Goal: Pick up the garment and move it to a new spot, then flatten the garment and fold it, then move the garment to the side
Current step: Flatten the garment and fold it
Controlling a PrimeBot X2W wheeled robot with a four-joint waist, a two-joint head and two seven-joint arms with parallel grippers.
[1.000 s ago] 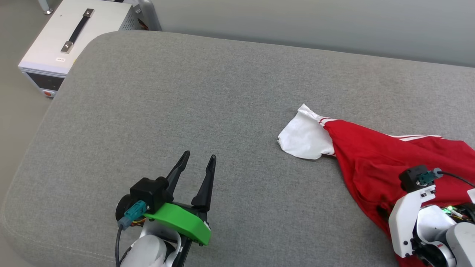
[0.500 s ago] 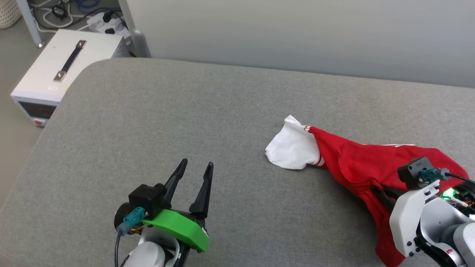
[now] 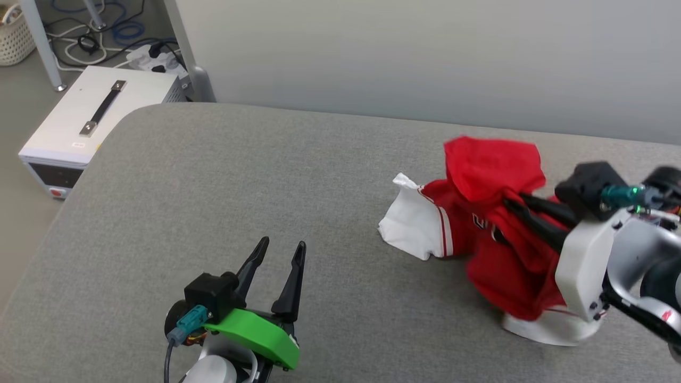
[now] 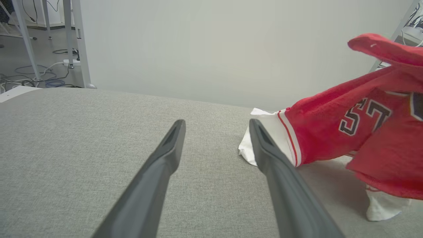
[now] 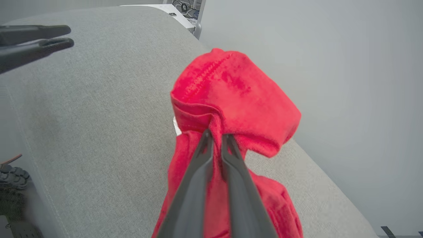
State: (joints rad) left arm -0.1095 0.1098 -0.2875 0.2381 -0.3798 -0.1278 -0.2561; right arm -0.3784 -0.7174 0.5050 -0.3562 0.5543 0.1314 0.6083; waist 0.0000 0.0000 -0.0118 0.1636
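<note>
The garment (image 3: 495, 234) is a red T-shirt with white sleeves, bunched and partly lifted off the grey cushion at the right. My right gripper (image 3: 508, 205) is shut on a fold of its red fabric, and a flap droops over the fingertips. In the right wrist view the two fingers pinch the garment (image 5: 228, 96) at the right gripper (image 5: 214, 134). One white sleeve (image 3: 412, 229) still lies on the cushion. My left gripper (image 3: 281, 246) rests open at the lower left, well apart from the shirt. The left wrist view shows the garment (image 4: 357, 129) to the right of the open left gripper (image 4: 216, 123).
The grey cushion (image 3: 213, 175) spreads wide to the left of the shirt, with a rounded far-left corner. Beyond that corner a white box with a black handle (image 3: 90, 117) sits on the floor among cables. A pale wall runs along the cushion's far edge.
My right gripper has shut on the shirt and raised it, pulling the red body up off the cushion while a white sleeve stays down. The head camera has tilted up. The left gripper has stayed put.
</note>
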